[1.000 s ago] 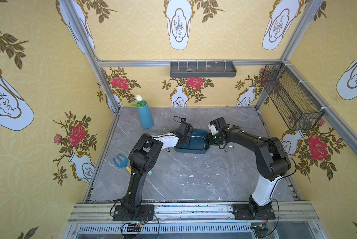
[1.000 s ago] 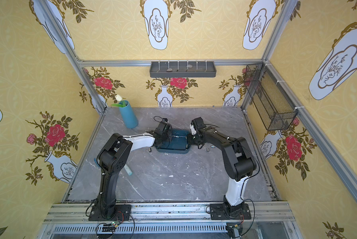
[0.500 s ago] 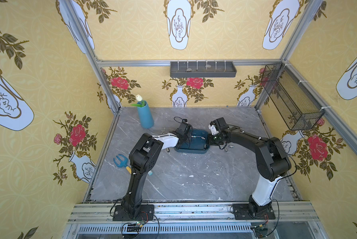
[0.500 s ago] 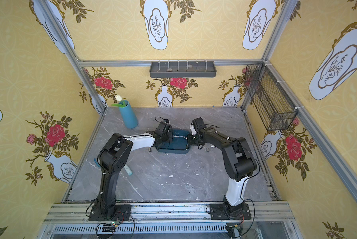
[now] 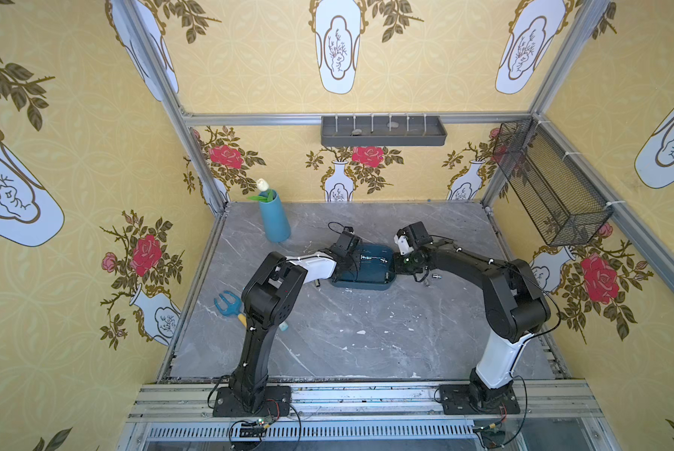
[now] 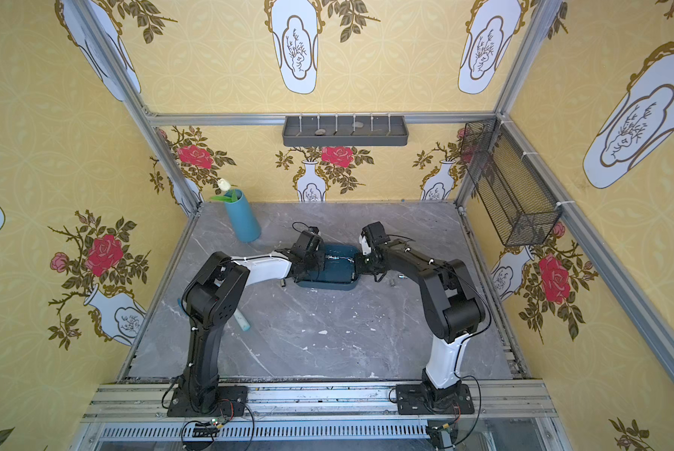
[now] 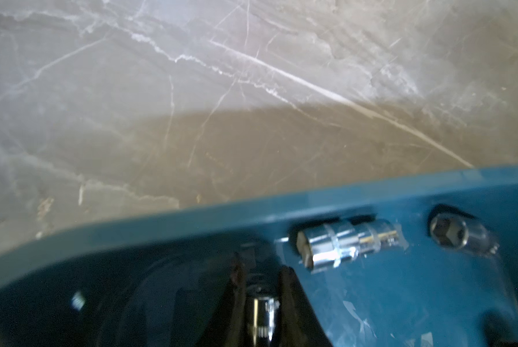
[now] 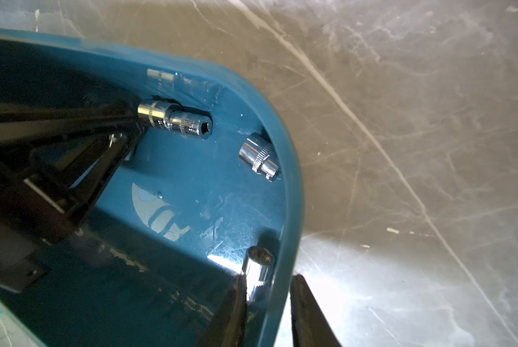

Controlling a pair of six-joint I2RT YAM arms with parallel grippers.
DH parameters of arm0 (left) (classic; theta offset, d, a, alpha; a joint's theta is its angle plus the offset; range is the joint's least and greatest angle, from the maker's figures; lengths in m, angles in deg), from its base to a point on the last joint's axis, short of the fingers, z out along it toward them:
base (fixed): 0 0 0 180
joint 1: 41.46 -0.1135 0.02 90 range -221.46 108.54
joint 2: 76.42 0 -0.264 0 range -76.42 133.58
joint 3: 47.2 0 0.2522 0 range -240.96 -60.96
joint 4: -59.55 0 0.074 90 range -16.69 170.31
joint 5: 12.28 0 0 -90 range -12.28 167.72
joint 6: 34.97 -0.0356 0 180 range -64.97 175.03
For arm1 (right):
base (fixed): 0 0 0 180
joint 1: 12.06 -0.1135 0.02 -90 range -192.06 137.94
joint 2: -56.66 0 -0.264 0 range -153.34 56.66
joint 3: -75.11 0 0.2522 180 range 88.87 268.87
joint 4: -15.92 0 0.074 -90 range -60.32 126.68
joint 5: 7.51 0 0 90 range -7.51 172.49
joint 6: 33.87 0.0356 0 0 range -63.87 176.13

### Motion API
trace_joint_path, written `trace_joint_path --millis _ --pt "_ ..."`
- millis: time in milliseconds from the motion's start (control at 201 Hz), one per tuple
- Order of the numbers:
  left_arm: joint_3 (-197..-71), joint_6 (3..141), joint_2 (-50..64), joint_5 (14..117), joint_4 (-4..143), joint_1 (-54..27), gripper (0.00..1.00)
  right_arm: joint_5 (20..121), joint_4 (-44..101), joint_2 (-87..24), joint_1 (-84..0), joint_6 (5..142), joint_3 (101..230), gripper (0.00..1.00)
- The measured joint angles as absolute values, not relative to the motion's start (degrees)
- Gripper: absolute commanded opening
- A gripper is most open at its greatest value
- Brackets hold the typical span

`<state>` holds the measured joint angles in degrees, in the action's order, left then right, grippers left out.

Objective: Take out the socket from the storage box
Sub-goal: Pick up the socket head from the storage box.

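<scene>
Glossy chrome sockets [image 7: 346, 243] in scuffed plastic storage box [image 7: 401, 300]

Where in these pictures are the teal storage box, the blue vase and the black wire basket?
storage box [image 5: 370, 284]: a top view, near rim.
blue vase [image 5: 274, 220]: a top view, middle of its body.
black wire basket [image 6: 511, 195]: a top view, mesh side wall.

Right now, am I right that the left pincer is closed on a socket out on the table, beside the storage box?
Not quite. The left pincer is closed on a socket, but that socket is inside the storage box, not out on the table beside it. The left wrist view shows this most clearly.
</scene>
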<state>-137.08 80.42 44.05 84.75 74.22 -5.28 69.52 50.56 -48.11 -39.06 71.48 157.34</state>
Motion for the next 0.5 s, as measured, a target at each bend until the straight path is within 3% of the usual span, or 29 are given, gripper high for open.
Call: trace_joint_path --millis 498 --pt "-127.1 82.1 24.7 84.4 76.2 -6.5 0.17 70.8 51.8 -46.4 -39.0 71.5 158.7 0.33"
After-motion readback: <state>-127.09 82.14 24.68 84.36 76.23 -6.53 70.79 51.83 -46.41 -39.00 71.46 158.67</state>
